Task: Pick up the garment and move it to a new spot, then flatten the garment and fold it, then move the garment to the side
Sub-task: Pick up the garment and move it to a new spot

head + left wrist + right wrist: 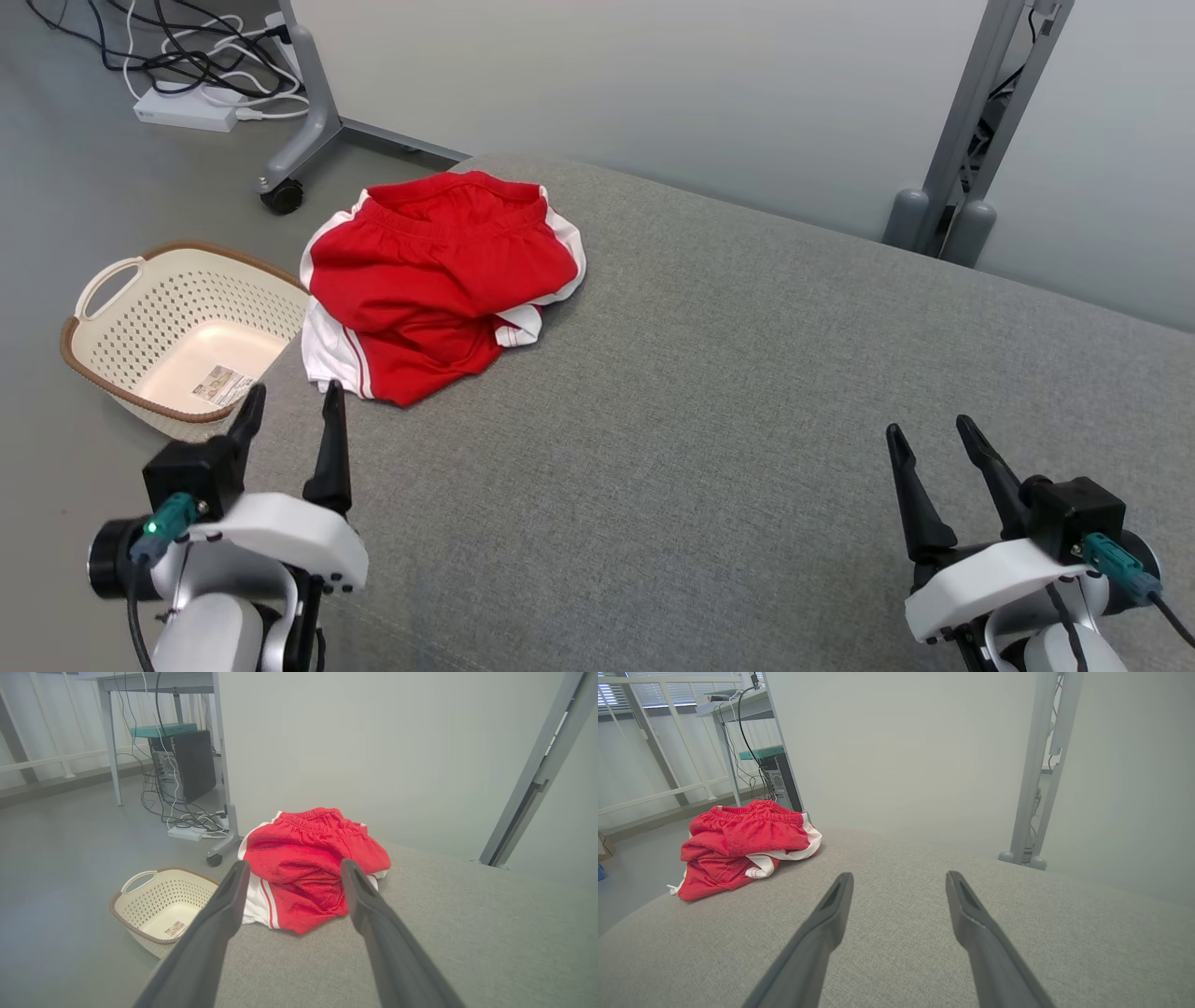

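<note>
Lying crumpled at far-left edge of desk (700,420): red garment (439,280). Both gape empty, clear of it: left tool (292,389), right tool (931,427).

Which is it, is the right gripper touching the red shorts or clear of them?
Apart. The head view shows a wide stretch of bare grey cushion between the open right gripper and the red shorts.
</note>
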You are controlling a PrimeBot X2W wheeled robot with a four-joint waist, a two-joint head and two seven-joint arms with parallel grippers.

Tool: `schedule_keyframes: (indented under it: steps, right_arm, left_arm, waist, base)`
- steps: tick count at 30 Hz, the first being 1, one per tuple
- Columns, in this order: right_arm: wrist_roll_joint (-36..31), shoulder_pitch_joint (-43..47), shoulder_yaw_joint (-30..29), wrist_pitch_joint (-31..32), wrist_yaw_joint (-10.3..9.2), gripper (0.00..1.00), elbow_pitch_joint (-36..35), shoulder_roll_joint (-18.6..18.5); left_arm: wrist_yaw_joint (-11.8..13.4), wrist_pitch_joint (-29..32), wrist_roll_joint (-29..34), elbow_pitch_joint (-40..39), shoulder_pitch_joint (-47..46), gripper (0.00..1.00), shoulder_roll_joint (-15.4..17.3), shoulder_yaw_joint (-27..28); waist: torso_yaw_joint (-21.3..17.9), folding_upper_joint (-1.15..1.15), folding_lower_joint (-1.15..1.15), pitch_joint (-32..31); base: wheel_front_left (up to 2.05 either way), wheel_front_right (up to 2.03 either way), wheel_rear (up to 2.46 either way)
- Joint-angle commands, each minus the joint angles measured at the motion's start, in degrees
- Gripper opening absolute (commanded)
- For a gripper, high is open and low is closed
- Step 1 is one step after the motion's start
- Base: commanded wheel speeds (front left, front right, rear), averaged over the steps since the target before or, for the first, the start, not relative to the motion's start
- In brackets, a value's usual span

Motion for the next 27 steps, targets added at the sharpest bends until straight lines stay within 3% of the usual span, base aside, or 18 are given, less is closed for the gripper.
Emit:
schedule_keyframes:
  steps: [1,8,13,20,27]
  right_arm:
    - [-0.3,-0.7,-0.2,-0.3,0.0,1.0,0.0,-0.3]
    - [-1.3,-1.8,0.5,0.5,0.0,1.0,-1.2,-0.3]
    - [-2.1,-3.0,0.6,1.2,0.0,1.0,-2.3,-0.3]
    - [-4.1,-5.9,1.5,2.6,-0.01,1.0,-4.3,-0.4]
    - [-5.3,-8.9,2.9,3.5,-0.01,1.0,-5.7,-0.3]
  left_arm:
    - [-0.3,0.1,-0.2,-1.0,-2.3,1.0,0.6,0.3]
    - [-1.3,2.6,1.0,-5.1,-13.9,1.0,3.5,0.7]
    - [-2.6,4.8,0.4,-2.2,-23.1,1.0,4.9,0.8]
    - [-5.4,13.2,-2.2,12.4,-38.3,1.0,7.8,1.8]
    - [-7.3,21.5,-4.6,29.1,-47.4,1.0,13.1,4.0]
  waist:
    - [-0.1,0.0,0.0,0.2]
    - [-1.9,0.0,0.0,2.6]
    - [-4.0,0.0,0.0,5.3]
    - [-9.0,0.0,0.0,11.6]
    - [-14.0,0.0,0.0,17.7]
  base:
    - [0.0,0.0,0.0]
    - [0.0,0.0,0.0]
    - [0.0,0.0,0.0]
    - [0.0,0.0,0.0]
    - [0.0,0.0,0.0]
